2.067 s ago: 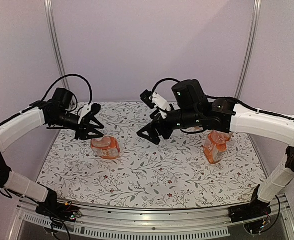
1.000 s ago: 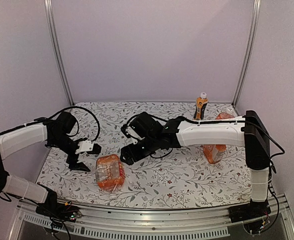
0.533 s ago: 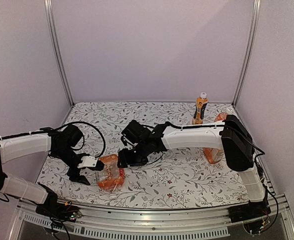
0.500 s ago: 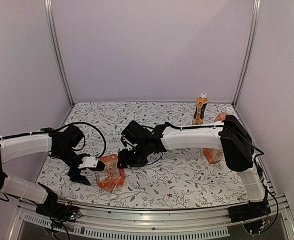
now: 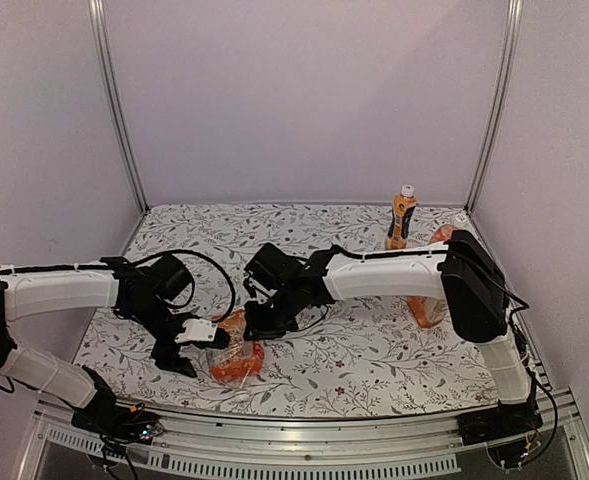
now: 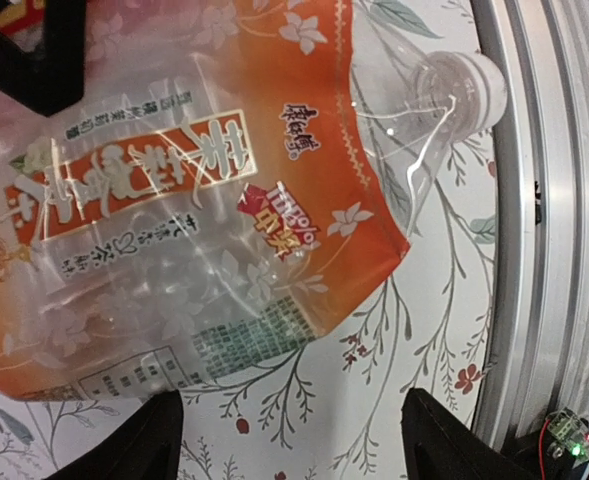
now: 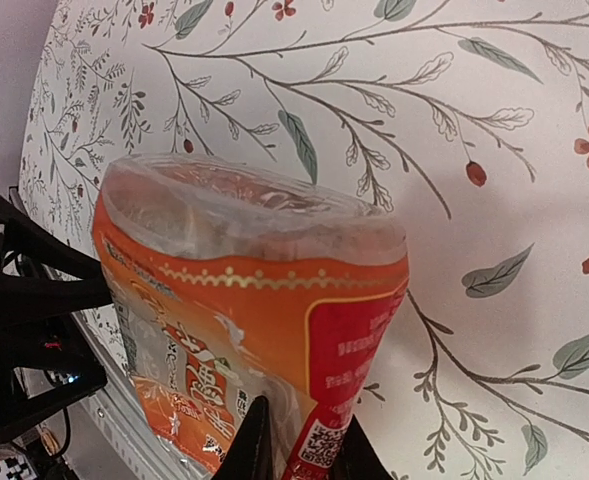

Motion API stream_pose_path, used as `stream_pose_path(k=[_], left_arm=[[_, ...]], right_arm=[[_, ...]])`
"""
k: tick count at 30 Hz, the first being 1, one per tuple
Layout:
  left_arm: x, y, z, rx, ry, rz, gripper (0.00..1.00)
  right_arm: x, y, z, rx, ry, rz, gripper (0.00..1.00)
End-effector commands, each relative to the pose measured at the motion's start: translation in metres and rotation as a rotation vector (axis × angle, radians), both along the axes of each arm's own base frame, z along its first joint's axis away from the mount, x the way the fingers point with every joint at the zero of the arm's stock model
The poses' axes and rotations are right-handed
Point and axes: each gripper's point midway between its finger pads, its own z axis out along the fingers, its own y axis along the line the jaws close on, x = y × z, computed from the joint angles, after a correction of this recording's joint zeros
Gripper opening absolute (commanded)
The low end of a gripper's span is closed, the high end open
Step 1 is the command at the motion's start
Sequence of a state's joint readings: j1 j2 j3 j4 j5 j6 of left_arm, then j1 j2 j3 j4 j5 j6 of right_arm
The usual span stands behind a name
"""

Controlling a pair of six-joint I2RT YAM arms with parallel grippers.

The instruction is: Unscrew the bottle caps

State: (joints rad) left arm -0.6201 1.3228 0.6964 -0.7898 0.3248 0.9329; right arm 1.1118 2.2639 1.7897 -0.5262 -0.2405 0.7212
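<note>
A squat, crumpled clear bottle with an orange label lies on its side near the table's front edge. Its white cap points toward the front rail. My right gripper reaches down from the far side and is shut, pinching a fold of this bottle at its labelled side. My left gripper stands open just left of the bottle, its fingertips wide apart over bare cloth and not touching it. A taller slim bottle with a white cap stands at the back right.
One more squat orange bottle sits at the right, partly hidden behind my right arm. The metal front rail runs close beside the lying bottle's cap. Frame posts rise at the back corners.
My right gripper came down and shut on the lying bottle. My left gripper came down toward the front, up to the bottle, which shifted slightly right and toward the front edge.
</note>
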Motion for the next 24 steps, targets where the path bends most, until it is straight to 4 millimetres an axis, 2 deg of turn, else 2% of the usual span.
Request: stream_pose_path(k=[1, 6, 9, 12, 14, 15, 16, 18, 21, 24], left_arm=[[0.010, -0.004, 0.026, 0.023, -0.045, 0.008, 0.77], [0.004, 0.020, 0.073, 0.122, -0.074, -0.022, 0.80], [-0.005, 0.033, 0.113, 0.119, -0.151, -0.104, 0.83], [-0.009, 0.031, 0.161, -0.015, -0.414, -0.277, 0.96], [0.004, 0.016, 0.184, -0.111, -0.666, -0.369, 0.99], [0.017, 0.005, 0.198, -0.153, -0.819, -0.396, 1.00], [0.023, 0.000, 0.200, -0.155, -0.914, -0.431, 1.00], [0.025, -0.009, 0.193, -0.168, -1.017, -0.508, 1.00], [0.020, -0.018, 0.185, -0.193, -1.068, -0.594, 0.99], [0.026, -0.028, 0.181, -0.215, -1.133, -0.609, 0.99]], right_arm=[[0.005, -0.014, 0.010, 0.011, 0.002, 0.018, 0.00], [0.009, -0.020, 0.036, 0.091, 0.056, 0.071, 0.00], [0.005, -0.022, 0.060, 0.151, 0.087, 0.105, 0.00], [-0.001, -0.022, 0.090, 0.212, 0.087, 0.139, 0.00], [-0.004, -0.020, 0.107, 0.250, 0.089, 0.150, 0.00], [-0.005, -0.019, 0.116, 0.270, 0.089, 0.156, 0.00], [-0.006, -0.017, 0.124, 0.289, 0.090, 0.157, 0.00], [-0.007, -0.014, 0.138, 0.332, 0.091, 0.160, 0.00], [-0.011, -0.011, 0.160, 0.391, 0.097, 0.156, 0.00], [-0.017, -0.009, 0.175, 0.422, 0.083, 0.158, 0.00]])
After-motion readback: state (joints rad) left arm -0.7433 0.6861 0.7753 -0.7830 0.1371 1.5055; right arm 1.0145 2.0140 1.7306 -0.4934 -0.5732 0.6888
